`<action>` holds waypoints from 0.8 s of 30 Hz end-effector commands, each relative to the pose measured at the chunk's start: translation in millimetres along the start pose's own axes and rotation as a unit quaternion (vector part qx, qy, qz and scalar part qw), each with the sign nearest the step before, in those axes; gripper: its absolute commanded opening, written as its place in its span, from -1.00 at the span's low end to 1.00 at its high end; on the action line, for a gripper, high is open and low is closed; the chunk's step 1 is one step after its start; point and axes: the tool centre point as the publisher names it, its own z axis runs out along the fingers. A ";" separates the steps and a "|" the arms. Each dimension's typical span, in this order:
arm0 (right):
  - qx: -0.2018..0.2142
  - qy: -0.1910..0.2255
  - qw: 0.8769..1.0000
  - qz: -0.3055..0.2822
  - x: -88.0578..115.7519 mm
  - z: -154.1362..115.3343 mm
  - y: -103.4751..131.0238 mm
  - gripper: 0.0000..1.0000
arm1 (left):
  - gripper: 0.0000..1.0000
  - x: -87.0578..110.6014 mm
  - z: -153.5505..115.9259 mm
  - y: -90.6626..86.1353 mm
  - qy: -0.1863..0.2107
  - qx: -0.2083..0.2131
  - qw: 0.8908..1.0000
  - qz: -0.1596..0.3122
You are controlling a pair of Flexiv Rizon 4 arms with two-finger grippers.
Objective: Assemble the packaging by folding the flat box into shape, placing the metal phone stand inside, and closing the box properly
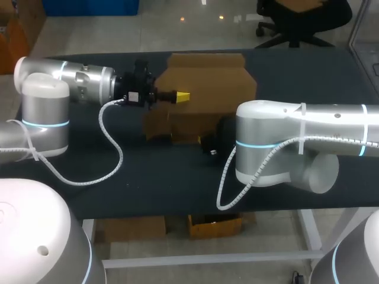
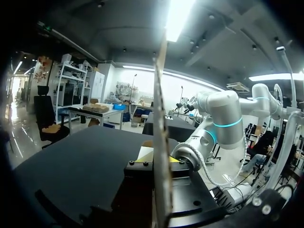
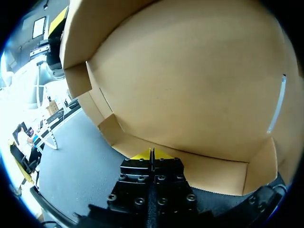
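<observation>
Box (image 1: 208,83) stands pinched edgewise in left gripper (image 2: 159,160).

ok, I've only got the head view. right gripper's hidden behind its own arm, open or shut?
Observer: Shut. The right wrist view shows the right gripper with its yellow tips together, at the lower flap inside the box.
Operator: and the left, actually holding cardboard?
Observer: Yes. In the left wrist view the left gripper has a panel standing edge-on between its fingers, both touching it.
</observation>
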 end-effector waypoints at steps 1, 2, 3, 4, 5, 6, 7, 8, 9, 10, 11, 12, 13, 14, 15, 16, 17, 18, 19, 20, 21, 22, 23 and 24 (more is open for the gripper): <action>-0.001 -0.003 1.000 0.000 1.7 4.3 -4.3 -1.00 | -1.00 -0.7 -1.3 4.9 0.001 0.002 1.000 0.000; -0.001 -0.003 1.000 0.000 1.7 4.3 -4.3 -1.00 | -1.00 -0.7 -1.4 5.2 0.001 0.002 1.000 0.000; -0.001 -0.003 1.000 0.000 1.7 4.3 -4.3 -1.00 | -1.00 -0.8 -1.6 5.5 0.001 0.002 1.000 0.000; -0.001 -0.003 1.000 0.000 1.7 4.3 -4.3 -1.00 | -1.00 -0.9 -1.7 5.9 0.001 0.001 1.000 -0.001; -0.001 -0.003 1.000 0.000 1.7 4.3 -4.3 -1.00 | -1.00 -0.9 -1.8 6.4 0.002 0.001 1.000 -0.001; -0.001 -0.003 1.000 0.000 1.7 4.3 -4.3 -1.00 | -1.00 -1.0 -1.8 6.9 0.002 0.001 1.000 -0.001; -0.001 -0.003 1.000 0.000 1.7 4.3 -4.3 -1.00 | -1.00 -1.2 -1.7 7.3 0.002 0.001 1.000 -0.002; -0.001 -0.003 1.000 0.000 1.7 4.3 -4.3 -1.00 | -1.00 -1.2 -1.7 7.5 0.002 0.001 1.000 -0.002; -0.001 -0.003 1.000 0.000 1.7 4.3 -4.3 -1.00 | -1.00 -1.2 -1.7 7.5 0.003 0.000 1.000 -0.003; -0.001 -0.003 1.000 0.000 1.7 4.3 -4.3 -1.00 | -1.00 -1.3 -1.7 7.6 0.003 0.000 1.000 -0.003; -0.001 -0.003 1.000 0.000 1.7 4.3 -4.3 -1.00 | -1.00 -1.3 -1.6 7.6 0.003 0.000 1.000 -0.003; -0.001 -0.003 1.000 0.000 1.7 4.3 -4.3 -1.00 | -1.00 -1.3 -1.6 7.6 0.003 -0.001 1.000 -0.003; -0.001 -0.003 1.000 0.000 1.7 4.3 -4.3 -1.00 | -1.00 -1.3 -1.6 7.5 0.004 -0.001 1.000 -0.002; -0.001 -0.003 1.000 0.000 1.7 4.3 -4.3 -1.00 | -1.00 -1.4 -1.6 7.3 0.004 -0.001 1.000 -0.002; -0.001 -0.003 1.000 0.000 1.7 4.3 -4.3 -1.00 | -1.00 -1.4 -1.5 7.1 0.005 -0.002 1.000 -0.002; -0.001 -0.003 1.000 0.000 1.7 4.3 -4.3 -1.00 | -1.00 -1.4 -1.3 7.0 0.005 -0.003 1.000 -0.002; -0.001 -0.003 1.000 0.000 1.7 4.3 -4.3 -1.00 | -1.00 -1.4 -1.3 6.9 0.005 -0.004 1.000 -0.002; -0.001 -0.003 1.000 0.000 1.7 4.3 -4.3 -1.00 | -1.00 -1.4 -1.3 6.9 0.005 -0.004 1.000 -0.002; -0.001 -0.003 1.000 0.000 1.7 4.3 -4.3 -1.00 | -1.00 -1.4 -1.3 6.9 0.005 -0.004 1.000 -0.002; -0.001 -0.003 1.000 0.000 1.7 4.3 -4.3 -1.00 | -1.00 -1.4 -1.3 6.9 0.005 -0.004 1.000 -0.002; -0.001 -0.003 1.000 0.000 1.7 4.3 -4.3 -1.00 | -1.00 -1.4 -1.3 6.9 0.005 -0.004 1.000 -0.002; -0.001 -0.003 1.000 0.000 1.7 4.3 -4.3 -1.00 | -1.00 -1.4 -1.3 6.9 0.005 -0.004 1.000 -0.002; -0.001 -0.003 1.000 0.000 1.7 4.3 -4.3 -1.00 | -1.00 -1.4 -1.3 6.9 0.005 -0.004 1.000 -0.002; -0.001 -0.003 1.000 0.000 1.7 4.3 -4.3 -1.00 | -1.00 -1.4 -1.3 6.9 0.005 -0.004 1.000 -0.002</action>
